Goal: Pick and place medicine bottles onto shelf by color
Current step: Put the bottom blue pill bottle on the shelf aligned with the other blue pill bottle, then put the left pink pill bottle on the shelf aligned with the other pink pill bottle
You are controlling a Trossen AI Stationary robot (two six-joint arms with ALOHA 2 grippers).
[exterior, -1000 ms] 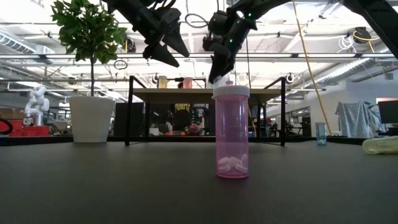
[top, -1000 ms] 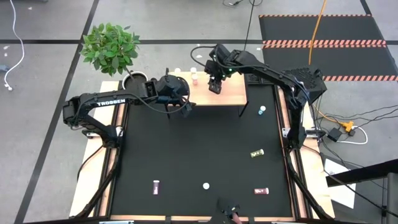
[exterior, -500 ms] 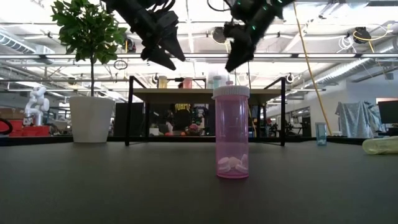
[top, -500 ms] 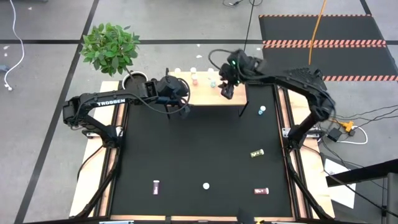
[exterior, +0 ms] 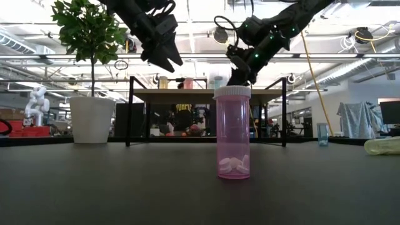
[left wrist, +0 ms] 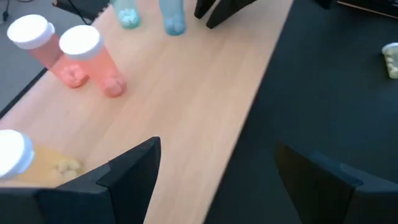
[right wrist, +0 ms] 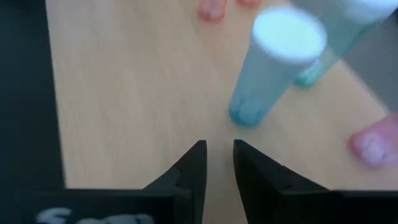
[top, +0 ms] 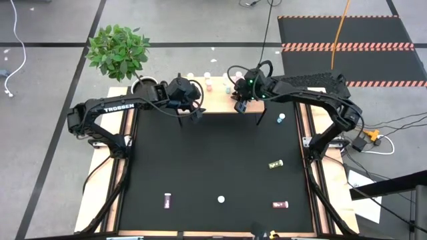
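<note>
Left gripper: hangs over the shelf's near-left corner, fingers spread wide apart, nothing between them.
Right gripper: over the shelf's right part, by its near edge; its fingers are drawn close with only a thin gap, empty, just short of an upright teal bottle.
Shelf: light wooden board on thin dark legs at the far edge of the black table, the landmark for the rest.
Plant: leafy, in a white pot, off the shelf's left end.
Yellow bottle on shelf: white cap, toward the shelf's left end, nearest the left gripper.
Pink bottles on shelf: three; two, white-capped, standing just beside each other, right of the yellow one, and another at the shelf's right end.
Teal bottles on shelf: two, upright, right of the pink pair, near the right gripper.
Pink bottle lying: on the table well in front of the shelf, toward the left.
Pink bottle standing: upright well in front of the shelf, near its middle line; pills show at its bottom.
Olive bottle: on its side, in front of the shelf's right end.
Second lying pink bottle: farther from the shelf than the olive one.
Blue bottle: upright on the table just off the shelf's right end.
</note>
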